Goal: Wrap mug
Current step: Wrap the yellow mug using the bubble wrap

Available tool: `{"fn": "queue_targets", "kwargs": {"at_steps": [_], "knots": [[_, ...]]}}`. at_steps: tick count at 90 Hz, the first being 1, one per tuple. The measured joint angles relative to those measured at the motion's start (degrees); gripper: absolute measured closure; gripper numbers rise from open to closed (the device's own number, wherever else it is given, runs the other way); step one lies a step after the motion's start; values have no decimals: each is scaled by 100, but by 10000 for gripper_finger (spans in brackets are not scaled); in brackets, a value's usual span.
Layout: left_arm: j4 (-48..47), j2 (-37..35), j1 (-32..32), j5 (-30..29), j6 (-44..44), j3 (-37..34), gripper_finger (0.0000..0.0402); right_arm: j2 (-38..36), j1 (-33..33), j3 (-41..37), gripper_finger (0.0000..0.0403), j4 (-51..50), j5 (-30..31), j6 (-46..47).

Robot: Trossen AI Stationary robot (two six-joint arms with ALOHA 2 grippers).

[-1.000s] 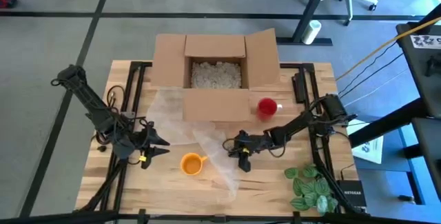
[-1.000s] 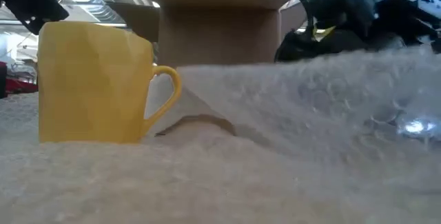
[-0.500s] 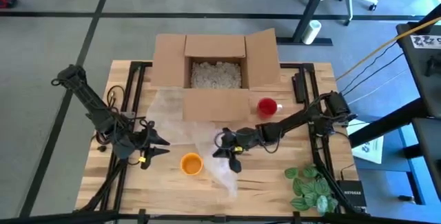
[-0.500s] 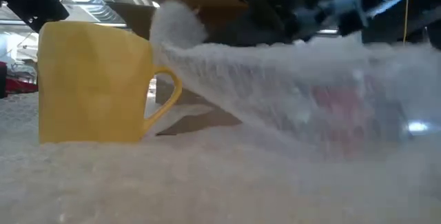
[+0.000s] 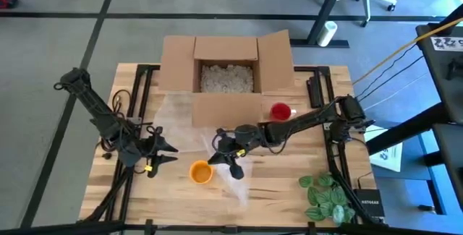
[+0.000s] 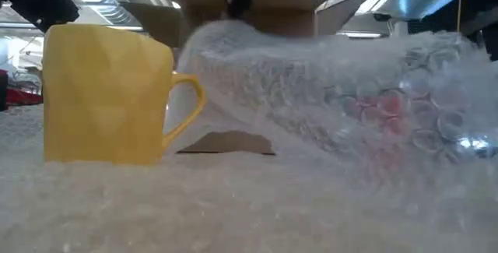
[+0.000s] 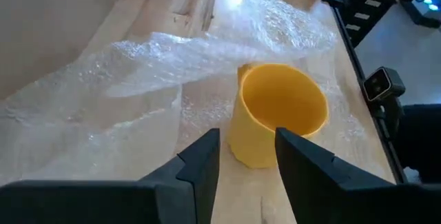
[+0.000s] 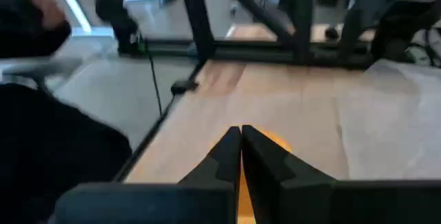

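I see the yellow ceramic mug [image 5: 200,171] upright on the clear bubble wrap sheet [image 7: 138,72], on the table in front of the open cardboard box [image 5: 226,72]. My right gripper [image 5: 222,155] is just beside the mug, fingers pinched on a raised fold of that sheet. My left gripper [image 7: 247,156] waits near the mug's other side, fingers apart and empty.

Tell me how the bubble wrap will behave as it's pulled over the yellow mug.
The bubble wrap probably stays floppy: it sags in folds where the right gripper lifts it. It looks light, so it may slip back. The mug stands upright and might slide if dragged.
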Motion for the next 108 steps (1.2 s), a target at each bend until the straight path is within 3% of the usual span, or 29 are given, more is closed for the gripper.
{"fn": "queue_targets", "kwargs": {"at_steps": [7, 17, 35, 71, 88, 108], "knots": [[-72, -89, -9, -40, -34, 0, 278, 82, 1, 239, 403, -598, 73, -35], [-205, -222, -36, -69, -170, 0, 278, 78, 2, 281, 403, -1139, 715, 35], [-265, -317, -323, -183, -268, 0, 278, -313, -1, -197, 403, -995, 946, 151], [-430, -316, -841, -833, -626, 0, 278, -1542, -80, -3442, 403, 1659, 1555, 1539], [-427, -315, -839, -954, -641, 0, 278, -1594, -82, -4078, 403, 1914, 1709, 2107], [-424, -311, -839, -966, -823, 0, 278, -1560, -73, -4050, 398, 2003, 1555, 2261]]}}
